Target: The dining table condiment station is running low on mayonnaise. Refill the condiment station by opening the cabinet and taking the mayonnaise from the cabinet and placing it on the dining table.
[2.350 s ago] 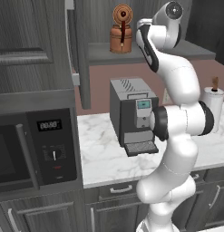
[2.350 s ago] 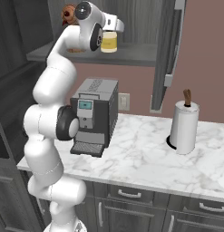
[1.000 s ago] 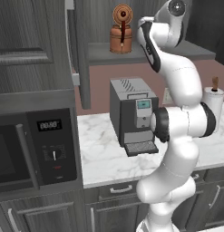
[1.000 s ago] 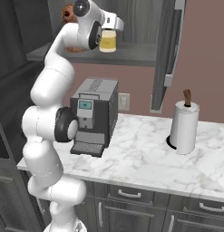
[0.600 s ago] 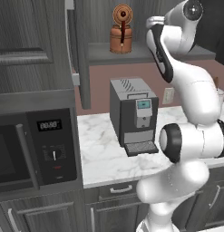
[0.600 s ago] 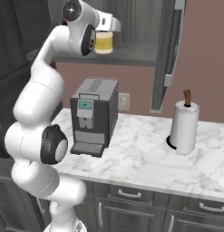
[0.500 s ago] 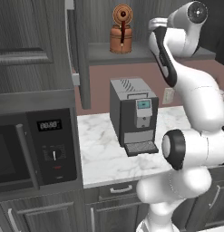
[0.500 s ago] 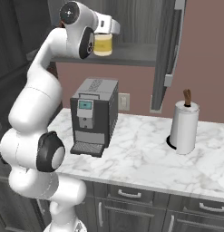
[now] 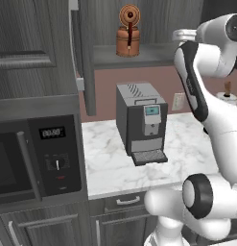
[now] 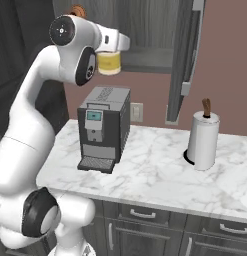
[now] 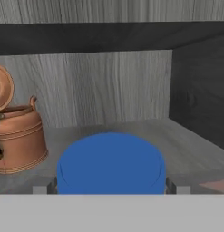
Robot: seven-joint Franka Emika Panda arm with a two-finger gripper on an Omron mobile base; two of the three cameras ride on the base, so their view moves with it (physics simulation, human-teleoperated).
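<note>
Matt wood-grain cabinet (copper kettle gleams), marble counter.

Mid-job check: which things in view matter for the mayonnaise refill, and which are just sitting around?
Job things:
mayonnaise, between the pincer fingers
cabinet, door open

Just lying about:
kettle
coffee machine
paper towel roll
microwave

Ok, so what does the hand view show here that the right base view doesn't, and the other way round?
Hand view: the blue lid of the mayonnaise from close up, the copper body of the kettle to its left, and the inner back wall of the cabinet.
Right base view: the jar's pale yellow body under the robot's hand, the coffee machine, the paper towel roll, the marble counter and the open cabinet door.
Both: the mayonnaise, the cabinet and the kettle, though the right base view catches just the kettle's top.
</note>
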